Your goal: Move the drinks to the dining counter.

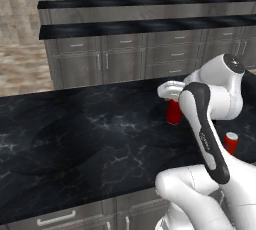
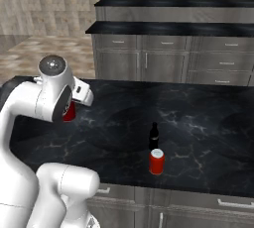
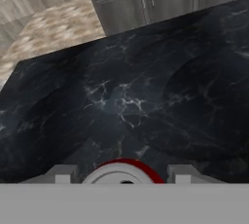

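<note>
Fingers [image 3: 120,175] straddling red can [image 1: 174,112] on black surface [image 1: 90,134], grip contact unclear; second can [image 2: 157,161] and bottle [image 2: 154,136] standing close together nearby.

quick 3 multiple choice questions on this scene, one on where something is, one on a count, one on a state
1. Where is the bottle?
A. on the near counter, right behind a can
B. on the dining counter's raised ledge
C. on the floor

2. How many red cans are there?
A. one
B. two
C. four

3. How does the bottle sit?
A. lying on its side
B. upside down
C. upright

Answers:
1 A: the bottle stands on the near counter, just behind a can.
2 B: that can is one, and the left can by the arm makes two.
3 C: the bottle's neck points straight up.
</note>
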Controlling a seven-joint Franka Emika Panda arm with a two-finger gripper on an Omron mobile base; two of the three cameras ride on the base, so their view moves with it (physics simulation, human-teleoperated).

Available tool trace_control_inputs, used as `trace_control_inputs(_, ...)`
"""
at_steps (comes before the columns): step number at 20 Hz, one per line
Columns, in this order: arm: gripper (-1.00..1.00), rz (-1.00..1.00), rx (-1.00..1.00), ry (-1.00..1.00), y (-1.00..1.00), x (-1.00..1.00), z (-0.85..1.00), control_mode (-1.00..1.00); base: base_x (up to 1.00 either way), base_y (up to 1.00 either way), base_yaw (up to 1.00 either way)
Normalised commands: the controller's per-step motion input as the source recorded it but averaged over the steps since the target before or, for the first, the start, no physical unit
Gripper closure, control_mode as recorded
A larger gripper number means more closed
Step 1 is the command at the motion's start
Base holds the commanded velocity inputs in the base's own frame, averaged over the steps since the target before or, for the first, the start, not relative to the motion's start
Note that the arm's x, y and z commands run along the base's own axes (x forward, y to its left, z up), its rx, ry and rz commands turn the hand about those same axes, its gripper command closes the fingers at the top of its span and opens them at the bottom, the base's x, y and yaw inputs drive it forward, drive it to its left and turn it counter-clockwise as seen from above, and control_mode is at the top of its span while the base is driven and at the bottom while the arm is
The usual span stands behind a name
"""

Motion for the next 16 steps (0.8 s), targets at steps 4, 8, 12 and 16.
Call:
trace_control_inputs(4,1.0,-0.09,0.01,0.11,0.0,-0.28,0.59,-1.0,0.0,0.0,0.0)
trace_control_inputs(8,1.0,-0.12,0.0,0.05,0.0,-0.23,0.66,-1.0,0.0,0.0,0.0)
trace_control_inputs(12,1.0,-0.1,0.01,0.06,-0.1,-0.25,0.43,-1.0,0.0,0.0,0.0)
trace_control_inputs(16,1.0,-0.07,0.04,0.05,-0.21,-0.47,0.46,-1.0,0.0,0.0,0.0)
